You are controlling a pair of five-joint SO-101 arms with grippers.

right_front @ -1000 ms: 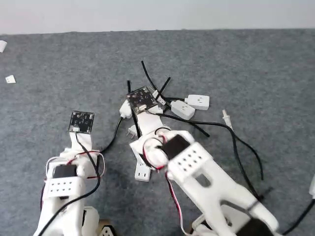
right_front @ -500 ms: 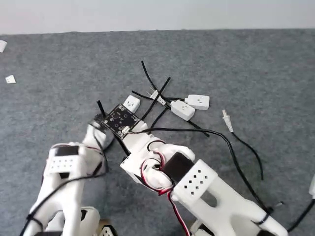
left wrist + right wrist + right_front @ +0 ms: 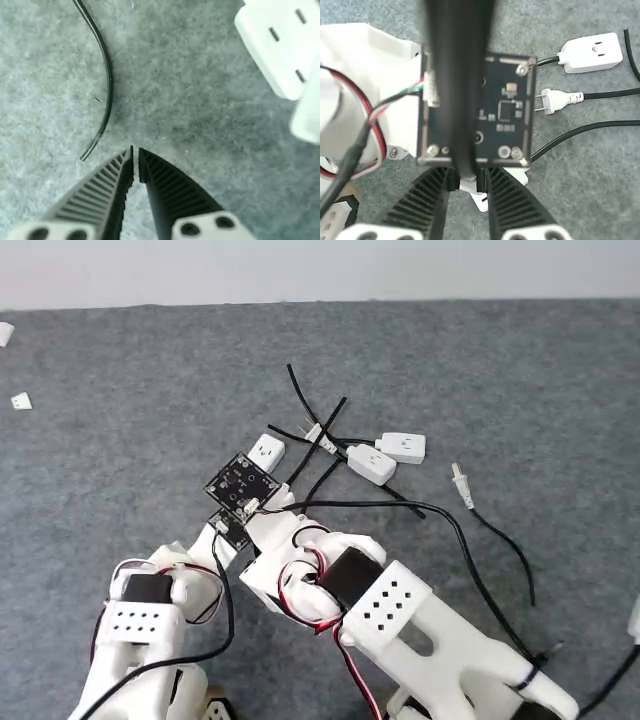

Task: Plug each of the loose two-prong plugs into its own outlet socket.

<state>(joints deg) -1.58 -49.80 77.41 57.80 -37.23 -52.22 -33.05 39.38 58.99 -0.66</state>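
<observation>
Moved: left arm (image 3: 140,615) now in twd centre.
L gripper (image 3: 135,152): together, empty.
R gripper (image 3: 467,175): clamped on black cord (image 3: 457,75).
Risk: cord cd snag your left arm.

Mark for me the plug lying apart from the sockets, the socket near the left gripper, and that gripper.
loose plug (image 3: 461,483), high view, on its white body.
outlet socket (image 3: 277,52), left wrist view, on its slotted face.
left gripper (image 3: 135,154), left wrist view, midway between its shut fingertips.
</observation>
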